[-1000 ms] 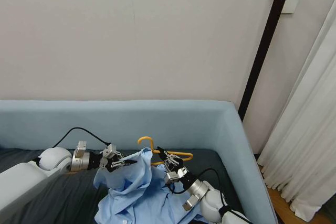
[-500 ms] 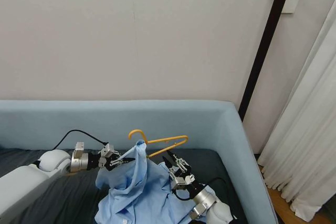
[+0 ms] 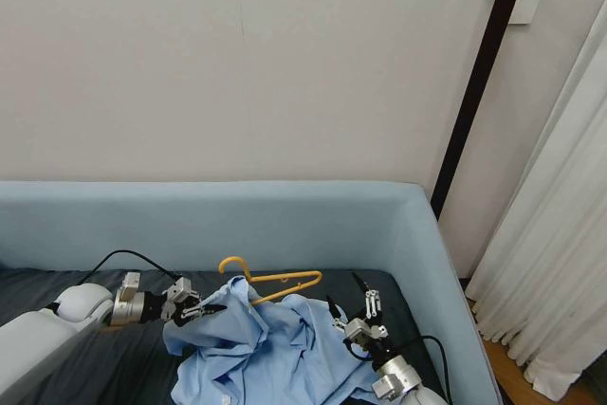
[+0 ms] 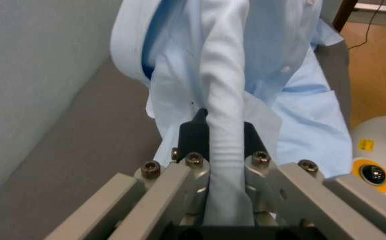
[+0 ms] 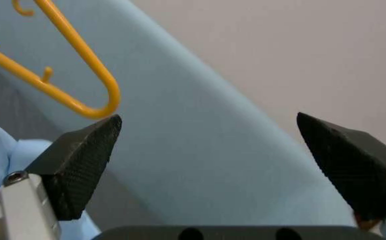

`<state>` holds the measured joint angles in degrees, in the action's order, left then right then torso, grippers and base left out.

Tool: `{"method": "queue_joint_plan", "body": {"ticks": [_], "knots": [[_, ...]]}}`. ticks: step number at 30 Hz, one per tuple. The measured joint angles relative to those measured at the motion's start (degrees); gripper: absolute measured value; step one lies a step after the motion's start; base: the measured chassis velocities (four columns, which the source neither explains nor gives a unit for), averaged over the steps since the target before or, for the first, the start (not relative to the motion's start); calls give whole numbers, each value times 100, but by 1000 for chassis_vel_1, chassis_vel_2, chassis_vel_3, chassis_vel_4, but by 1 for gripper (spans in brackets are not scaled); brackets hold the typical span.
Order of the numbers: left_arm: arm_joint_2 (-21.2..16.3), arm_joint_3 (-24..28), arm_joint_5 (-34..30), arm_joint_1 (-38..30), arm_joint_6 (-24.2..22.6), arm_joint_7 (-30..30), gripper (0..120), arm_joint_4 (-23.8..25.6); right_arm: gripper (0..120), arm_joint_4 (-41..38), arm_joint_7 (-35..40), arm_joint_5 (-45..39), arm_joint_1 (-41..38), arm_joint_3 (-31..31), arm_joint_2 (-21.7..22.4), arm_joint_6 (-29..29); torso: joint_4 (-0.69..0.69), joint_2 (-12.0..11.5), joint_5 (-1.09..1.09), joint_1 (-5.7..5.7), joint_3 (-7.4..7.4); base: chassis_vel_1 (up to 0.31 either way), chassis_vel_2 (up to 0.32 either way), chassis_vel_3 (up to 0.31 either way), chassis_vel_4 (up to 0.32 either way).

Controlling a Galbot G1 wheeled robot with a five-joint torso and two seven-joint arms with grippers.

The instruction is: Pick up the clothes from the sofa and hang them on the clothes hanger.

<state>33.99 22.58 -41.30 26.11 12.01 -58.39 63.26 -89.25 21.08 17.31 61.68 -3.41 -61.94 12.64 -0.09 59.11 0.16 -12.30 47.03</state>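
On sofa (image 3: 417, 234) | left gripper (image 3: 207, 310) clamps shirt (image 3: 275, 358) | right gripper (image 3: 351, 308) spread, pointing up

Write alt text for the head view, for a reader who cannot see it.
The left gripper is shut on a fold of a light blue shirt heaped on the dark seat of a pale blue sofa, with a yellow hanger poking out of the shirt's top. The right gripper stands open beside the shirt, clear of the hanger.
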Motion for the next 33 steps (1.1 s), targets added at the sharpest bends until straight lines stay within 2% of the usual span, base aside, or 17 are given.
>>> {"method": "queue_joint_plan", "body": {"ticks": [6, 8, 9, 13, 17, 20, 22, 25, 26, 29, 33], "knots": [[132, -226, 38, 194, 24, 29, 1, -137, 100, 185, -422, -1318, -167, -169, -8, -418, 0, 0, 0, 0, 1, 0, 0, 0, 0], [120, -469, 36, 430, 24, 41, 1, -41, 100, 242, -745, -2160, -426, -354, 34, -838, 0, 0, -1, 0, 1, 0, 0, 0, 0], [120, -469, 36, 430, 24, 41, 1, -41, 100, 242, -745, -2160, -426, -354, 34, -838, 0, 0, -1, 0, 1, 0, 0, 0, 0], [48, -934, 9, 768, 23, 53, 1, 145, 100, 584, -1203, -3000, -1122, -662, 25, -1461, 2, 0, -1, 0, 1, 0, 0, 0, 0], [-13, -1112, -46, 875, 24, 50, 1, 237, 100, 933, -1434, -3395, -1675, -903, -27, -1864, 2, 0, -1, -1, 1, 0, 0, 0, 0], [-52, -1198, -125, 930, 29, 44, 1, 338, 100, 1512, -1723, -3971, -2383, -1185, -171, -2275, 2, 0, -1, -1, 1, 0, 0, 0, 0], [-53, -1197, -130, 929, 31, 36, 1, 360, 100, 1667, -1794, -4147, -2530, -1226, -215, -2402, 3, 0, -1, -1, 1, 0, 0, 0, 0], [-51, -1156, -158, 927, 32, 22, 1, 460, 100, 2315, -1997, -4731, -2957, -1331, -407, -2735, 1, 0, -1, -1, 1, 0, 0, 0, 0], [-51, -1156, -158, 927, 32, 22, 1, 460, 100, 2315, -1997, -4731, -2957, -1331, -407, -2735, 1, 0, -1, -1, 1, 0, 0, 0, 0], [-50, -1077, -175, 904, 32, -13, 1, 539, 100, 3018, -2267, -5043, -3289, -1358, -620, -2959, 1, 0, -1, -2, 1, 0, 0, 0, 0], [-64, -1046, -180, 894, 32, -53, 1, 565, 100, 3611, -2585, -5000, -3504, -1355, -806, -2995, -1, -1, -1, -1, 1, 0, 0, 0, 0]]}}
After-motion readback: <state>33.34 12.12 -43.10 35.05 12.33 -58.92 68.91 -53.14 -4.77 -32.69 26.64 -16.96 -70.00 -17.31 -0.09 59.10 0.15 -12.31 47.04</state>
